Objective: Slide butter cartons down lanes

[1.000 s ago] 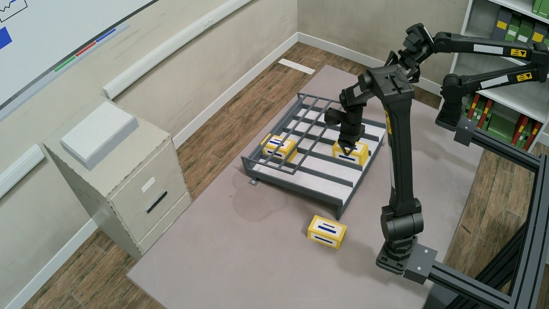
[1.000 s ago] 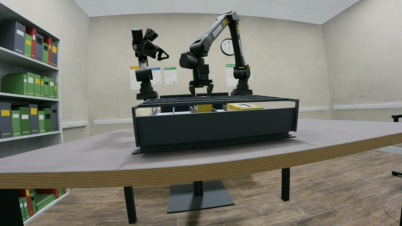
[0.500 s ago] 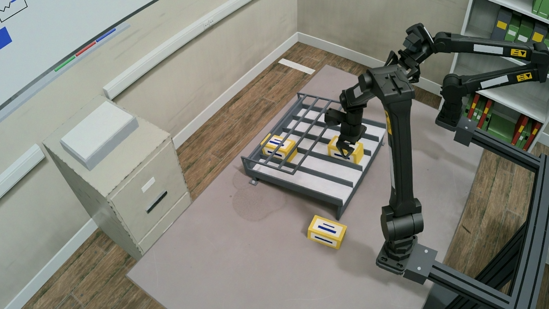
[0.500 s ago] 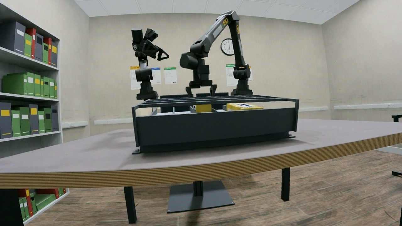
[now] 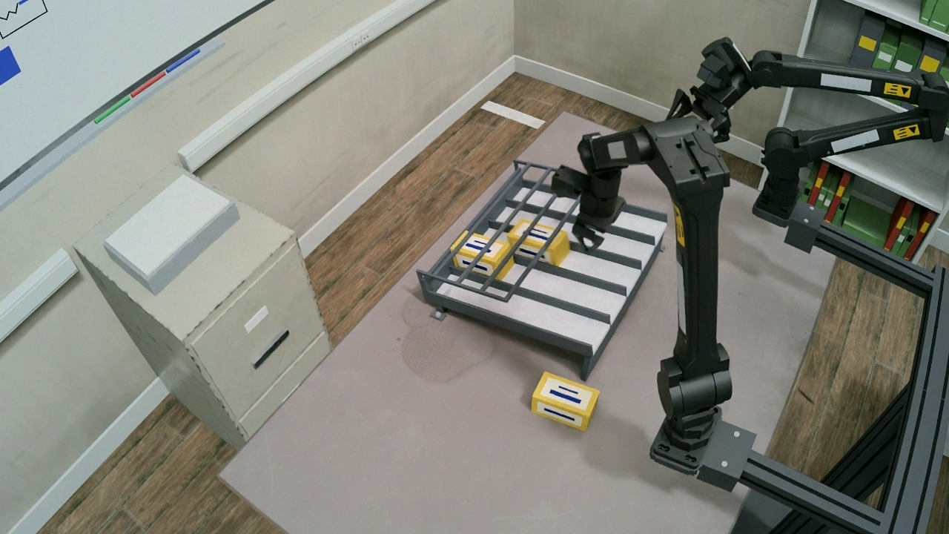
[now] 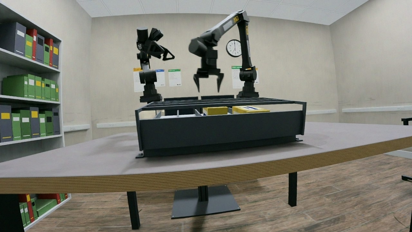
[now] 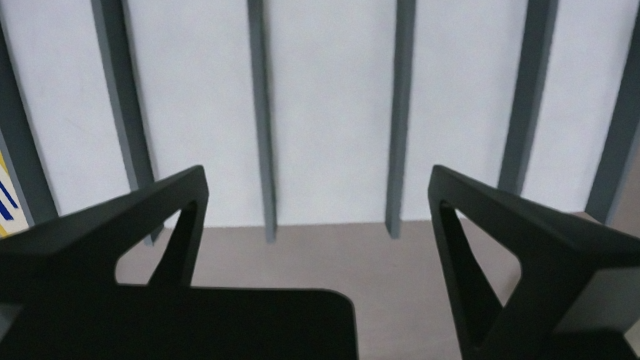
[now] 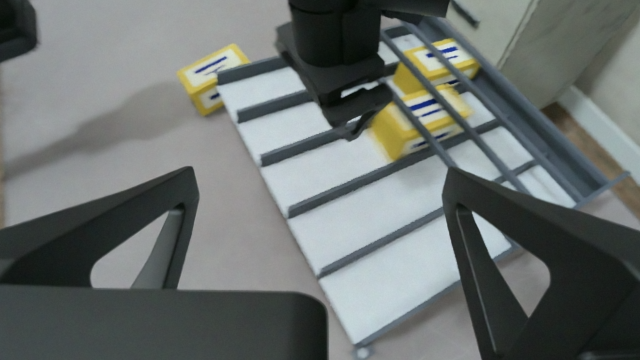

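1. Left gripper [image 5: 588,242] [image 6: 208,91] [image 7: 318,169] [image 8: 354,134]: open, fingers spread wide, nothing between them. Hanging above the shelf [image 5: 524,333] [image 6: 219,132] [image 7: 259,125] [image 8: 407,319], pointing down.
2. Right gripper [image 5: 696,122] [image 6: 169,57] [image 8: 320,170]: also open and unloaded. Raised, well apart from the shelf.
3. Lane numbering here: 1 = side nearest the loose carton, 5 = far side.
4. Lane 2: first butter carton [image 5: 479,245] [image 6: 250,109] [image 8: 437,65] is down at the low end under the guard bars [image 5: 519,284] [image 6: 224,101], by the stop. Can't tell if it's actually touching.
5. Lane 3: second butter carton [image 5: 543,233] [image 6: 215,111] [image 8: 430,112] is partly under the bars, upslope of the first. Its outline is blurred in the top and right wrist views, so it's sliding. No finger on it.
6. Third butter carton [image 5: 565,400] [image 7: 10,200] [image 8: 212,77]: off the shelf, flat on the table [image 5: 398,464] [image 6: 201,170] [image 7: 350,270] [image 8: 150,125], near the upper corner on the lane 1 side. Only its edge gets into the left wrist view.
7. Lanes 1, 4 and 5: no carton in any of them. White lane surfaces look alike; can't pick out the sticky ones by eye.
8. Status: not finished. Lane 3 carton is short of the stop, third one isn't loaded.

In the top view, one butter carton [image 5: 538,242] [image 6: 215,111] [image 8: 422,120] had slid down its lane toward 10 o'clock. It had left the open upper stretch, where it sat among the fingers, and passed under the bars [image 5: 519,284]. That brought it close to the other carton on the shelf [image 5: 479,254] [image 6: 250,109] [image 8: 437,62], at that one's 2 o'clock. Its edges had turned blurred in the right wrist view.

The left gripper [image 5: 587,240] [image 6: 208,91] [image 7: 318,178] [image 8: 336,112] had risen toward 12 o'clock in the exterior view, and its fingers had spread wider than in the earliest pictures. It had come apart from the carton, which now lay toward its 9 o'clock in the top view.
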`<action>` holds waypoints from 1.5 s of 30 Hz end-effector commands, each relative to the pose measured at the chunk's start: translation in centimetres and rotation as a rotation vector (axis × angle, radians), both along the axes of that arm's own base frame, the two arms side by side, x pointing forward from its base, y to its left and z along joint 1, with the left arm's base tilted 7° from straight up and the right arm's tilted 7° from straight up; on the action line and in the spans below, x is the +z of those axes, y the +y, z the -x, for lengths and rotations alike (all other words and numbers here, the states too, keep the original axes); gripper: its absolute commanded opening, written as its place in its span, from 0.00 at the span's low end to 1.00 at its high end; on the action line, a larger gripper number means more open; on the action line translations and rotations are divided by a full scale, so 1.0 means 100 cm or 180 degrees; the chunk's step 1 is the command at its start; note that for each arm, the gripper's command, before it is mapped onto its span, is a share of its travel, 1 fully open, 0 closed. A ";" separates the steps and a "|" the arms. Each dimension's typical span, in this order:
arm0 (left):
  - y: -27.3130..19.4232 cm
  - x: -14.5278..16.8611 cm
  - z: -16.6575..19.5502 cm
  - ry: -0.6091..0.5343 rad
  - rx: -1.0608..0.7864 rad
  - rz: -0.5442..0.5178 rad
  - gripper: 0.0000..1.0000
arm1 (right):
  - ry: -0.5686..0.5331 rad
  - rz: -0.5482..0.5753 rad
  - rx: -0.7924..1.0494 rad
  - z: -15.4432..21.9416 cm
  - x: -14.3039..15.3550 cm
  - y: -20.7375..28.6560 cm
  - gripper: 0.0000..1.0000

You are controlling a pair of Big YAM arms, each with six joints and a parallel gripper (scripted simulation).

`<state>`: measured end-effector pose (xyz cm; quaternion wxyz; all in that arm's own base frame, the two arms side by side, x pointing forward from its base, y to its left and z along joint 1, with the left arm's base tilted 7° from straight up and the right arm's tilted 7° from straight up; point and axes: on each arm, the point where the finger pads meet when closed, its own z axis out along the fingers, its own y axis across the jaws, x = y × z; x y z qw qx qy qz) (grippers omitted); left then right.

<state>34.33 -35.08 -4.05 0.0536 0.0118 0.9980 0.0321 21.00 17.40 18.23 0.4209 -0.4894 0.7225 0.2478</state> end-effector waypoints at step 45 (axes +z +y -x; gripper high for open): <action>0.304 -0.123 0.074 -0.0455 0.0350 -0.0116 0.87 | -0.0205 -0.0350 0.0640 0.187 0.363 -0.074 1.00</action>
